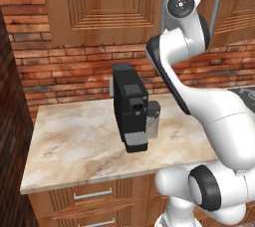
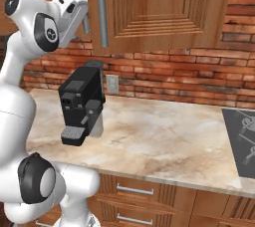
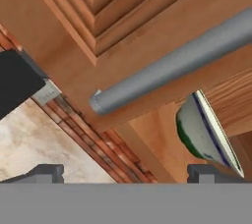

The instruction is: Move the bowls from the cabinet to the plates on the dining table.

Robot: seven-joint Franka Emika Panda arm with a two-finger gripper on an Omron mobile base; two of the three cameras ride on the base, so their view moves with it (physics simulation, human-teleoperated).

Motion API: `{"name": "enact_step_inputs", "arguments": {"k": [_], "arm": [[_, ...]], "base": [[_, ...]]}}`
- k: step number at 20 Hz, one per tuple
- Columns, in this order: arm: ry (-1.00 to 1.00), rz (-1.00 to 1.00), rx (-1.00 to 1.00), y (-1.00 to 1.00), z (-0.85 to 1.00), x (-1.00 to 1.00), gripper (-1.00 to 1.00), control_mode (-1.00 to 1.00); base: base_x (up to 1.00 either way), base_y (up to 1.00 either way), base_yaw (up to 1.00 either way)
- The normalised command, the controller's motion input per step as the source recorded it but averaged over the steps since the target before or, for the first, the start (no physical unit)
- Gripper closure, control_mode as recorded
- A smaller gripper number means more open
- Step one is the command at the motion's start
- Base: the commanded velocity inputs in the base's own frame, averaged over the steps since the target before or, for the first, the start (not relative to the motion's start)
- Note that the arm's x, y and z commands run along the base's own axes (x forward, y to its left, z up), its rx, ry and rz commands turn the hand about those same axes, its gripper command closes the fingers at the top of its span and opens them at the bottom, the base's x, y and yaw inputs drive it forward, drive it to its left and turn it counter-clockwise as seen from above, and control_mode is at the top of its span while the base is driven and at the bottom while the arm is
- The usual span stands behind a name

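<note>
In the hand view, a black coffee machine filled the left edge, with marbled counter below it at lower left and a strip of brick wall running diagonally past. The gripper sat at the bottom, its two dark tips far apart, jaws wide and holding nothing. Across the middle ran a grey bar handle on the cabinet. At the right, behind the door edge, a bowl showed, white with a bluish rim and a green patch, inside the cabinet opening.

The base views gave no sight of that bowl. In the left base view the coffee machine stood at centre on the counter, the cabinet across the top, the arm rising to its handles at upper right. The right base view showed the machine at left, the handle at upper centre, and a dark hob at the right edge.

The counter was beige marble over wooden drawers, backed by red brick.
</note>
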Motion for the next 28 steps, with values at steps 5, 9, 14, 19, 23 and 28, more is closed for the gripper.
{"name": "enact_step_inputs", "arguments": {"k": [5,9,14,19,23,28], "arm": [[0.00,-0.05,-0.08,-0.35,-0.04,0.25,-1.00,-1.00],[0.00,-0.05,-0.06,-0.35,0.00,0.11,-1.00,-1.00],[-0.01,-0.07,-0.05,-0.38,0.00,-0.03,-1.00,-1.00],[-0.10,-0.08,-0.01,-0.35,0.00,-0.53,-1.00,-1.00],[-0.14,-0.06,0.00,-0.31,0.04,-0.86,-1.00,-1.00],[-0.10,-0.11,0.07,-0.49,0.01,-0.68,-1.00,-1.00]], "base": [[0.00,0.00,0.00],[0.00,0.00,0.00],[0.00,0.00,0.00],[0.00,0.00,0.00],[0.00,0.00,0.00],[0.00,0.00,0.00]]}}
